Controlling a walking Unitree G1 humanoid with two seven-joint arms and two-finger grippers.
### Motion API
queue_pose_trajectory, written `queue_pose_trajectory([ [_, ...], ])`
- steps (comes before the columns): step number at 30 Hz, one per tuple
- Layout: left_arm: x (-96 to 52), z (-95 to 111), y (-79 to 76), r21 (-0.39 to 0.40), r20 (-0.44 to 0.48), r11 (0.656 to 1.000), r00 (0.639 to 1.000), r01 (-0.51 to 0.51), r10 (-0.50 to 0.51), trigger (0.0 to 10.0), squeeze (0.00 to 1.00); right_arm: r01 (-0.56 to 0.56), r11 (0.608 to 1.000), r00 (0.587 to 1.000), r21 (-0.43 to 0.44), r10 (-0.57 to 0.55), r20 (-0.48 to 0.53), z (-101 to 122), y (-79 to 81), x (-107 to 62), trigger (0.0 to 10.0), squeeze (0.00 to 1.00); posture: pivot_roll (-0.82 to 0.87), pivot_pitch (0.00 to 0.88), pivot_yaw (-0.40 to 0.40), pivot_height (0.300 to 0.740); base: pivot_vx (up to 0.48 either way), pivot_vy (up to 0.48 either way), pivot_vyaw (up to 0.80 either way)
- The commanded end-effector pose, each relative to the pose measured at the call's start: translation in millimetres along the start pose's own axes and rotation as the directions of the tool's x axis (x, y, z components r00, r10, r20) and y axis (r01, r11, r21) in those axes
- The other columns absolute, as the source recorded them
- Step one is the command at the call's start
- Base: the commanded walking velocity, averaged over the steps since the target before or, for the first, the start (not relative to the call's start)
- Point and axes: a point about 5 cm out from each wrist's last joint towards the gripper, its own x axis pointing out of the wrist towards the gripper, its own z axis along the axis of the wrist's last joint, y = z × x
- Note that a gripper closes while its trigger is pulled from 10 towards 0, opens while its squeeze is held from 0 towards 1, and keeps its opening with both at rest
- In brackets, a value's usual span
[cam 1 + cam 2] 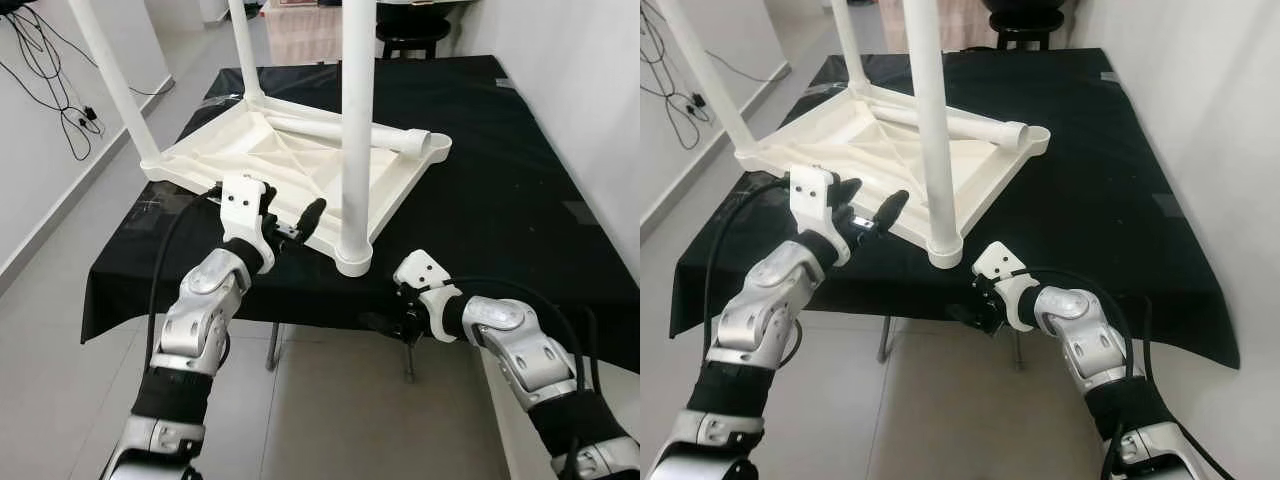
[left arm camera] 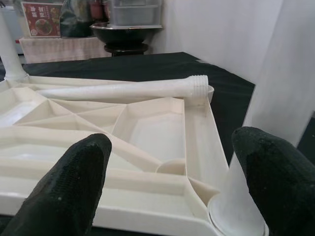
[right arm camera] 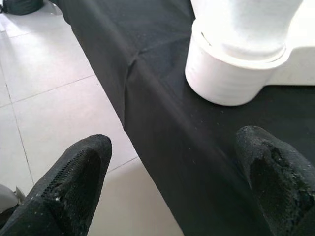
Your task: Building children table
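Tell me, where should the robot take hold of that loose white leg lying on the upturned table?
Probably mid-shaft on the loose leg, coming down from above. It lies flat across the upturned tabletop, its threaded end by the empty corner, so its round sides are exposed to the left hand.

white table (image 1: 300, 165), black cloth (image 1: 500, 190)

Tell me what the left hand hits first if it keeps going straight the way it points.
Most likely the near upright leg of the upturned white tabletop, just ahead of the open left hand; depth is uncertain.
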Motion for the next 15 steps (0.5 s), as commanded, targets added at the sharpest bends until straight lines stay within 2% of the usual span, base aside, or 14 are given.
queue_pose_trajectory([
  [1, 4.7, -2.1, -5.3, -0.003, -0.028, 0.999, 0.999, 0.044, -0.044, 10.0, 0.0, -0.013, 1.0, 1.0, -0.01, 0.013, 0.005, 1.0, 1.4, 1.9, 10.0, 0.0, -0.06, 0.095, 0.014, 0.74, 0.0, 0.0, 0.0],
  [2, 4.7, -2.1, -5.3, -0.003, -0.028, 0.999, 0.999, 0.044, -0.044, 10.0, 0.0, -0.013, 1.0, 1.0, -0.01, 0.013, 0.005, 1.0, 1.4, 1.9, 10.0, 0.0, -0.06, 0.095, 0.014, 0.74, 0.0, 0.0, 0.0],
  [4, 12.7, 2.3, -19.7, -0.02, -0.017, 0.988, 0.988, 0.153, -0.153, 10.0, 0.0, -0.013, 1.0, 1.0, -0.009, 0.013, 0.006, 0.9, 1.6, 1.8, 10.0, 0.0, -0.06, 0.097, 0.016, 0.74, 0.0, 0.0, 0.0],
  [6, 20.8, 6.5, -36.7, -0.015, -0.016, 0.963, 0.963, 0.269, -0.269, 10.0, 0.0, -0.01, 1.0, 1.0, -0.008, 0.01, 0.006, 0.8, 1.3, 1.5, 10.0, 0.0, -0.07, 0.1, 0.022, 0.74, 0.0, 0.0, 0.0],
  [9, 23.2, 8.2, -46.7, -0.006, -0.024, 0.937, 0.937, 0.348, -0.348, 10.0, 0.0, -0.006, 1.0, 1.0, -0.008, 0.006, 0.005, 0.4, 1.2, 0.8, 10.0, 0.0, -0.07, 0.103, 0.026, 0.74, 0.0, 0.0, 0.0],
  [11, 23.8, 8.5, -48.5, 0.003, -0.03, 0.931, 0.93, 0.366, -0.366, 10.0, 0.0, -0.005, 1.0, 1.0, -0.006, 0.005, 0.005, 0.0, 1.1, 0.4, 10.0, 0.0, -0.07, 0.103, 0.026, 0.74, 0.0, 0.0, 0.0],
  [12, 26.5, 10.2, -47.6, 0.031, -0.037, 0.928, 0.928, 0.372, -0.371, 10.0, 0.0, -0.003, 1.0, 1.0, -0.003, 0.003, 0.003, -1.0, 1.3, -0.2, 10.0, 0.0, -0.07, 0.106, 0.028, 0.74, 0.0, 0.0, 0.0],
  [15, 32.7, 12.3, -40.6, 0.077, -0.043, 0.938, 0.941, 0.338, -0.336, 10.0, 0.0, -0.003, 1.0, 1.0, -0.003, 0.003, 0.004, -1.6, 2.0, -0.2, 10.0, 0.0, -0.07, 0.106, 0.029, 0.74, 0.0, 0.0, 0.0],
])
